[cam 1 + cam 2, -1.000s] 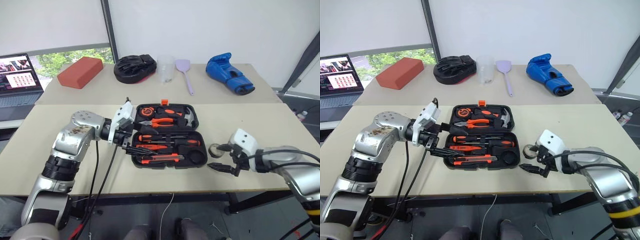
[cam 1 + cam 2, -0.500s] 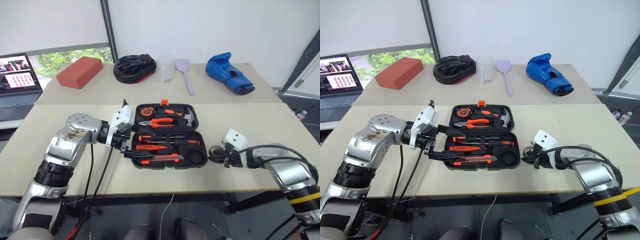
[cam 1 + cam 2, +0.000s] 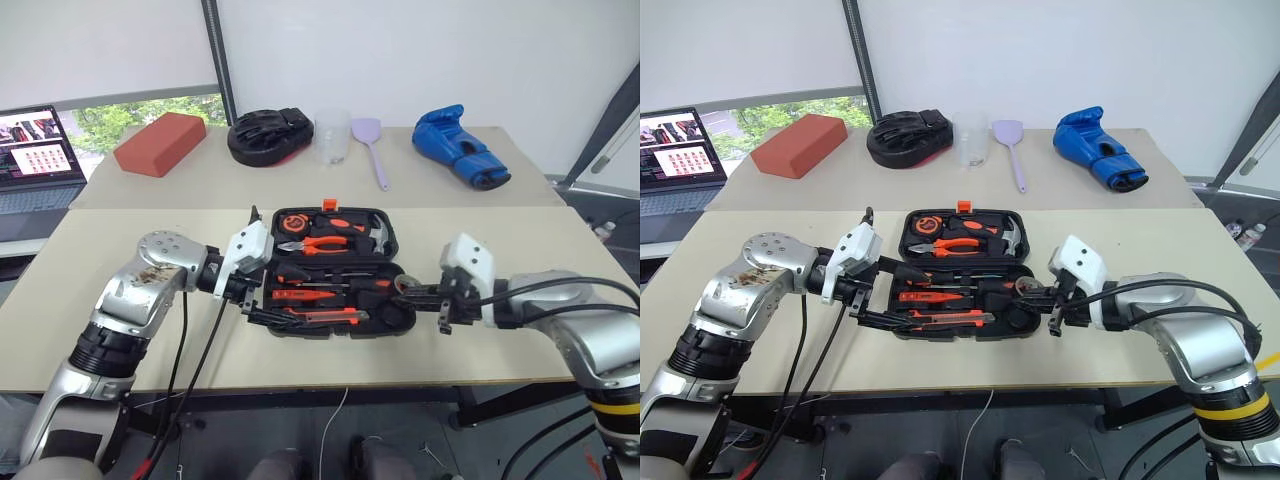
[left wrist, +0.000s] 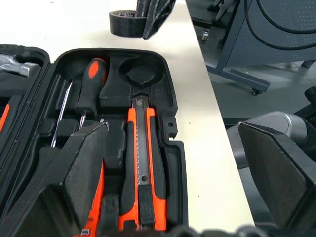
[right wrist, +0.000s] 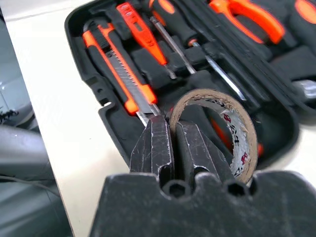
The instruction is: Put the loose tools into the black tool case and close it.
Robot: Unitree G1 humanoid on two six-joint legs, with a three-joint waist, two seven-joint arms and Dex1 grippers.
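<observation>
The right gripper (image 5: 170, 148) has its two black fingers pinched together on the wall of the small dark tape roll (image 5: 217, 131), and it holds that roll in the air just above the right end of the black tool case (image 3: 392, 238). Seen from the head, the roll (image 3: 408, 287) hangs over the near right corner, above the round moulded pocket (image 4: 142, 75).

The case lies open in the middle of the near table (image 3: 90, 300), lid half on the far side, tray half toward us. The black-orange utility knife (image 4: 140, 170) sits in its slot along the near edge. Two orange-and-black-handled screwdrivers lie bedded beside it, and a slim orange tester screwdriver (image 5: 136, 27) rests in the tray too. The orange-handled pliers (image 3: 325, 240) are in the lid half.

The left gripper (image 3: 262, 300) stands wide, fingers spread and holding nothing, at the left end of the case, low over the tray.

On the far table sit a red block (image 3: 160, 143), a black padded mitt (image 3: 268, 136), a clear cup (image 3: 331, 135), a lilac spatula (image 3: 370, 145) and a blue glove (image 3: 458, 146). A laptop (image 3: 35, 160) glows at far left.
</observation>
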